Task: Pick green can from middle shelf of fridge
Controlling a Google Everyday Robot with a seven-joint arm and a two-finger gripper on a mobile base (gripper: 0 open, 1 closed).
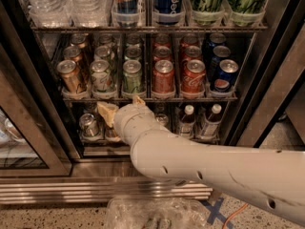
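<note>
Steel fridge (267, 80) fills the view. Gripper (122, 106), open and empty, sits just under the middle shelf (190, 99); rising toward the green can (132, 76), it might snag wire.

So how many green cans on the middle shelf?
3, one lane: front green can, one behind, another at back; more may hide. The gripper hovers just below the middle shelf.

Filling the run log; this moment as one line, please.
stage: pre-grasp | gripper: open, just below middle shelf front edge | green can: on shelf, not gripped
</note>
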